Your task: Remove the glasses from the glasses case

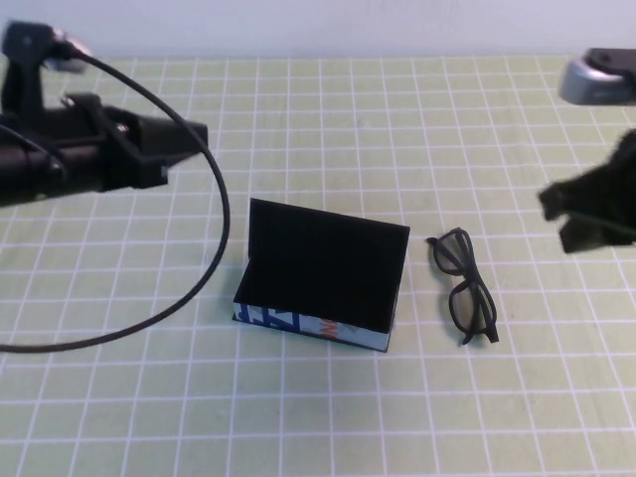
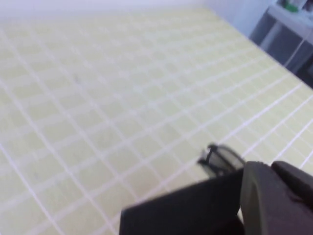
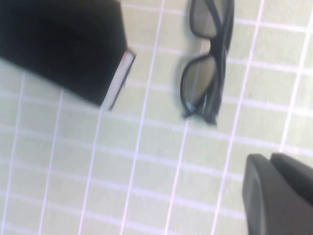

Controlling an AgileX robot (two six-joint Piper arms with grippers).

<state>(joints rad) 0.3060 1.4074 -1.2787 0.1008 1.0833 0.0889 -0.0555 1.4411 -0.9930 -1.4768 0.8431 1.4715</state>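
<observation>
The glasses case [image 1: 318,263] stands open in the middle of the green grid mat, lid flap raised, its printed front side facing me; its inside looks empty. The black glasses [image 1: 469,306] lie folded shut on the mat just right of the case. My left gripper [image 1: 184,139] hovers at the far left, behind the case, shut and empty. My right gripper [image 1: 571,214] hovers right of the glasses, shut and empty. The left wrist view shows its gripper [image 2: 272,166], the case [image 2: 181,210] and glasses [image 2: 220,156]. The right wrist view shows its gripper [image 3: 269,161], the glasses [image 3: 198,83] and case [image 3: 63,44].
A black cable [image 1: 214,199] loops from the left arm down over the mat to the left of the case. A grey device [image 1: 596,79] sits at the far right back edge. The mat [image 1: 328,417] extends in front of the case.
</observation>
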